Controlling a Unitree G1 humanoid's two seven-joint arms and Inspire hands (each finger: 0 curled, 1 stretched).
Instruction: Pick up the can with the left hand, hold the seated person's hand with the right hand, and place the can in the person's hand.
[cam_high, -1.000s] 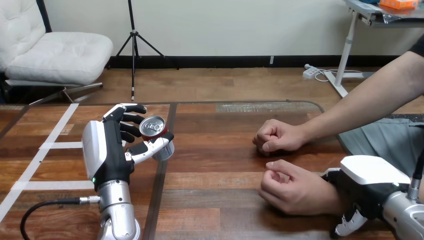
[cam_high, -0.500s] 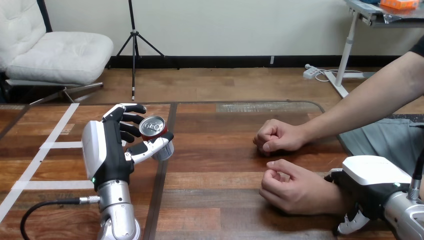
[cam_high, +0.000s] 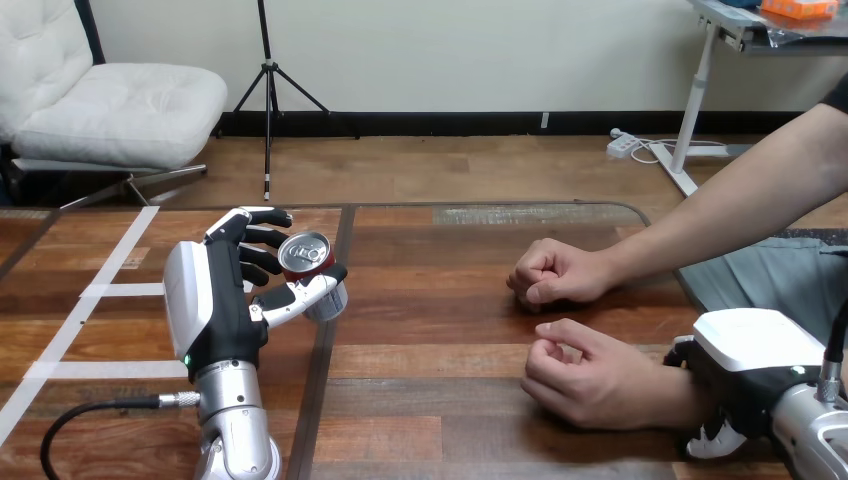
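Head view: we judge the pick-up to be the step in hand. The left hand (cam_high: 205, 300) has its fingers (cam_high: 255, 243) and thumb curled round the red metal can (cam_high: 305, 258) with a silver top. The can is upright at the left-centre of the dark wooden table (cam_high: 430, 330), and we cannot tell whether its base rests on the wood or is just clear of it. The left forearm rises steeply from the bottom edge, the white-shelled back of the hand turned to the left and the palm facing the can. The right hand (cam_high: 752, 350) comes in from the lower right corner, white back upward, right against the wrist of the person's nearer hand (cam_high: 585, 378). We cannot tell whether it grips that wrist or only lies beside it. The nearer hand rests on the table loosely curled, knuckles up. The person's farther hand (cam_high: 552, 270) lies just beyond it in a loose fist. The can is well apart from both. As we read it, the next move calls for a sure hold on the wrist and a clean lift of the can. The can then has to be carried rightward across the table, and the nearer hand would need to open and turn palm-up before it can take the can.
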